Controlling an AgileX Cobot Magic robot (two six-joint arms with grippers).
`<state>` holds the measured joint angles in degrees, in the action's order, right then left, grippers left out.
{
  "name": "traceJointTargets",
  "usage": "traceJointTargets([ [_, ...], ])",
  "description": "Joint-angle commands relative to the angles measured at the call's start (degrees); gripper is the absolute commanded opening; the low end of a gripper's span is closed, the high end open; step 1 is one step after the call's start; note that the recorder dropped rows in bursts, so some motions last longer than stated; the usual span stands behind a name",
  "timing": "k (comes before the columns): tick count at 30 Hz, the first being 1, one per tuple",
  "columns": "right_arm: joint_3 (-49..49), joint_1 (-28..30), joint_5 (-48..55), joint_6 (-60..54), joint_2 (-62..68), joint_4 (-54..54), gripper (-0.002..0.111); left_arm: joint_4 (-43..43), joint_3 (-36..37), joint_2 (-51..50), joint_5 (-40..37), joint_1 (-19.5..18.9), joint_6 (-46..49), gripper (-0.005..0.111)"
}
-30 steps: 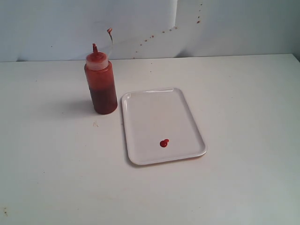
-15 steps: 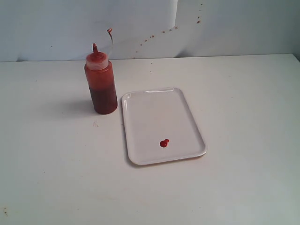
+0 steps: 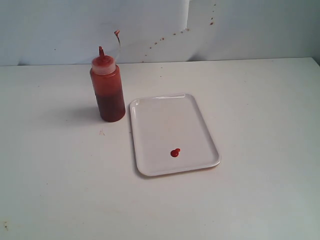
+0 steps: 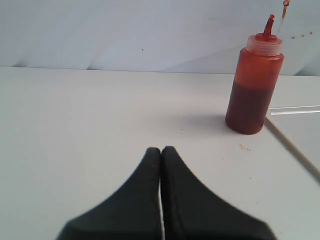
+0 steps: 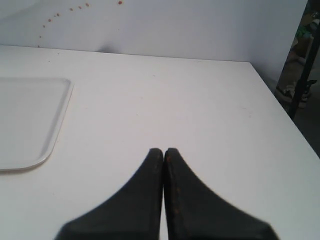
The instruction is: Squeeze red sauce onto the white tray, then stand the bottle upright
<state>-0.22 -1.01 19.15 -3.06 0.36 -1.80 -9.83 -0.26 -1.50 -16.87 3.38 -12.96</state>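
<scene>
Still nothing has moved. The bottle (image 3: 107, 90) stands up on the worktop (image 3: 260, 125), just beside the tray (image 3: 165, 115). A sauce (image 3: 175, 152) blob sits on the tray. The left gripper (image 4: 160, 150) and right gripper (image 5: 163, 150) keep their jaws pressed together, holding nothing. The job looks done.

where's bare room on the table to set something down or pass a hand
Widest bare table: right of the white tray in the exterior view. Also the near strip before the tray and the stretch left of the bottle. Tightest: the narrow gap between bottle and tray. On the tray, red sauce sits near the front rim.
</scene>
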Motion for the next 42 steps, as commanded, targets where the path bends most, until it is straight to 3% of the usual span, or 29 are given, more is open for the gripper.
traceJointTargets([
  [1, 0.22, 0.40, 0.03, -0.15, -0.36, 0.33, 0.000, 0.29, 0.26, 0.01, 0.35, -0.15, -0.18, 0.000],
  [42, 0.22, 3.81, 0.03, 0.11, -0.36, 0.31, 0.000, 0.29, 0.26, 0.01, 0.35, -0.15, -0.18, 0.000],
])
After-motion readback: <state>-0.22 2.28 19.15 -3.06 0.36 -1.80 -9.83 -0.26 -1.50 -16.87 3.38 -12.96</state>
